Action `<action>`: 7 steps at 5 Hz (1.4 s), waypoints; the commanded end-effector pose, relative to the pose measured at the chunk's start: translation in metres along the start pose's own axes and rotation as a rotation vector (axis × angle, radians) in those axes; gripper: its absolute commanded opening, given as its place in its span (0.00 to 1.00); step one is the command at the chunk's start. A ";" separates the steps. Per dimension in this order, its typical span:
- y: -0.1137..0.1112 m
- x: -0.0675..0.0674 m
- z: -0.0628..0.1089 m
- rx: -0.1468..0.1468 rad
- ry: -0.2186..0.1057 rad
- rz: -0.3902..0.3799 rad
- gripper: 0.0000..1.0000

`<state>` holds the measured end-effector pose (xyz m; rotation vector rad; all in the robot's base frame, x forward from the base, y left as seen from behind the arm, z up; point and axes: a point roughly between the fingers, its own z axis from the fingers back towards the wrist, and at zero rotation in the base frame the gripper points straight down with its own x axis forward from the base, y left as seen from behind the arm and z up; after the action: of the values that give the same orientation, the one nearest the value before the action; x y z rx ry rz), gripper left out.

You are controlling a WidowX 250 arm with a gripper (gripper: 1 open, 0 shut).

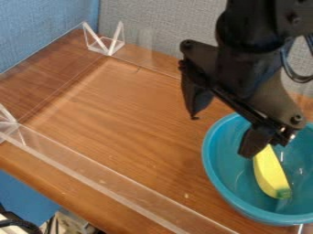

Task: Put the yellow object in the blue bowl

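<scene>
One curved yellow banana-shaped object (272,173) inside round blue plastic bowl (221,164); black robot gripper (225,124) above, jaws wide, empty.

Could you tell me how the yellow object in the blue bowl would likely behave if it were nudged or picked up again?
The yellow object is elongated and curved, so it would probably rock or slide on the blue bowl's sloped inside rather than roll away. Its smooth, glossy look suggests stiff and possibly slippery. It seems light for its size.

Single camera view, raised in front of the wooden surface (110,101), angled down toward the far blue wall (159,23), fairly close, arm (239,64) and blue bowl (232,169) crowding the right side
</scene>
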<state>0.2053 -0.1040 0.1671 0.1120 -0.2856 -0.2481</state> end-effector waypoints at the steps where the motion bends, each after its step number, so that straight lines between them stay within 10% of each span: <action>1: -0.008 0.011 0.012 -0.008 -0.037 0.036 1.00; 4: -0.019 0.013 0.011 0.025 -0.049 0.209 1.00; 7: 0.025 0.048 -0.005 -0.023 -0.106 0.085 1.00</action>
<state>0.2496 -0.0906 0.1628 0.0828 -0.3391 -0.1779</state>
